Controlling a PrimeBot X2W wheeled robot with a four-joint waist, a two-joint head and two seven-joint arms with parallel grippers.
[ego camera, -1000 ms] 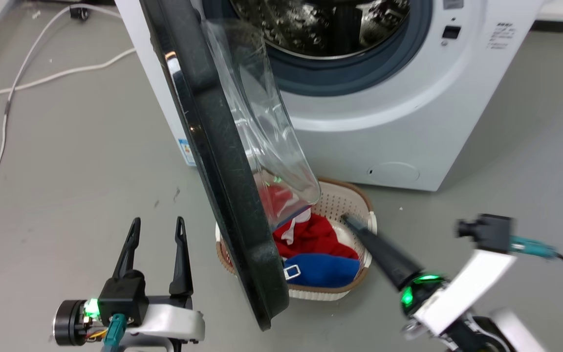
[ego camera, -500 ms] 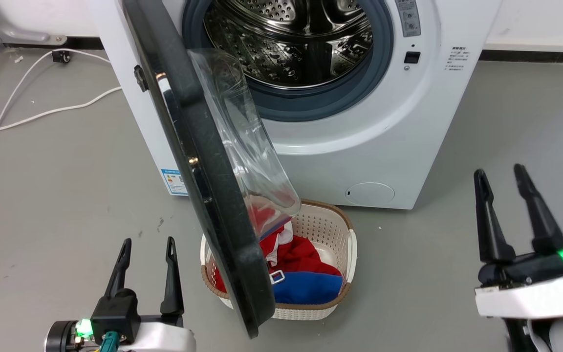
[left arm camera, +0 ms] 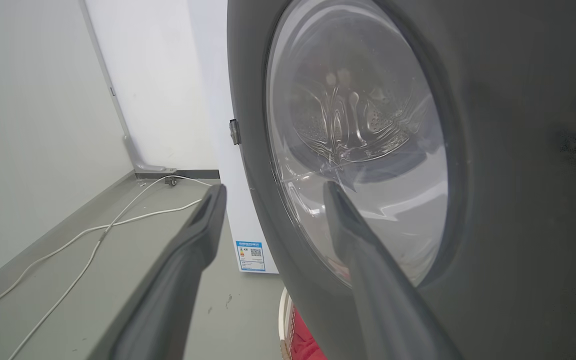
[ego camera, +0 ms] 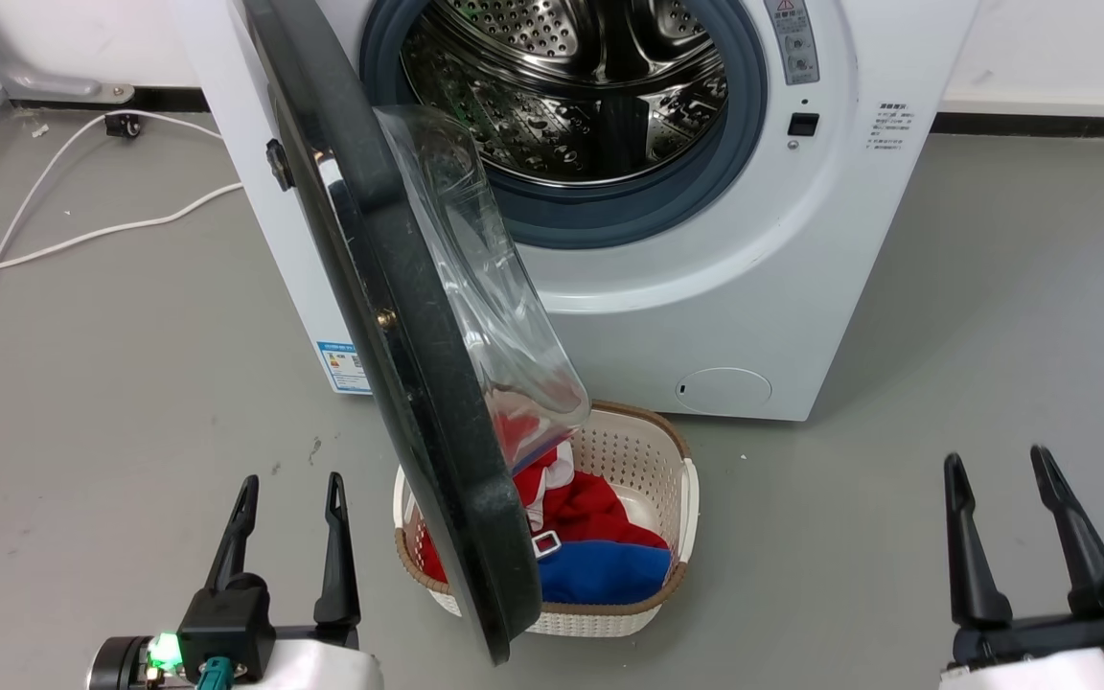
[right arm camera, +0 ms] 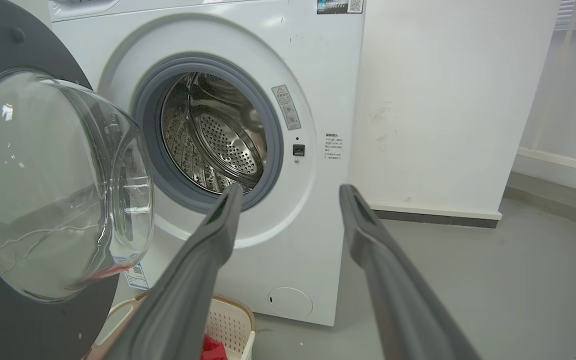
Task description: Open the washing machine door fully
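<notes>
Just right of the left gripper (ego camera: pixel 291 479), the near side of the basket (ego camera: pixel 681 498) and part of the clothes (ego camera: pixel 600 565) are hidden by the washing machine door (ego camera: pixel 418 383). The door's top is cut off at the upper edge. Print on the sticker (ego camera: pixel 345 366) ahead of that gripper is too small to be read.

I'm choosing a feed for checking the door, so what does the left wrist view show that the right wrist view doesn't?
Left wrist: the outer face of the washing machine door, white cables along the floor. Right wrist: the steel drum seen directly, the latch slot, the warning label. Both: the door's glass bowl, the machine's white body, the laundry basket.
</notes>
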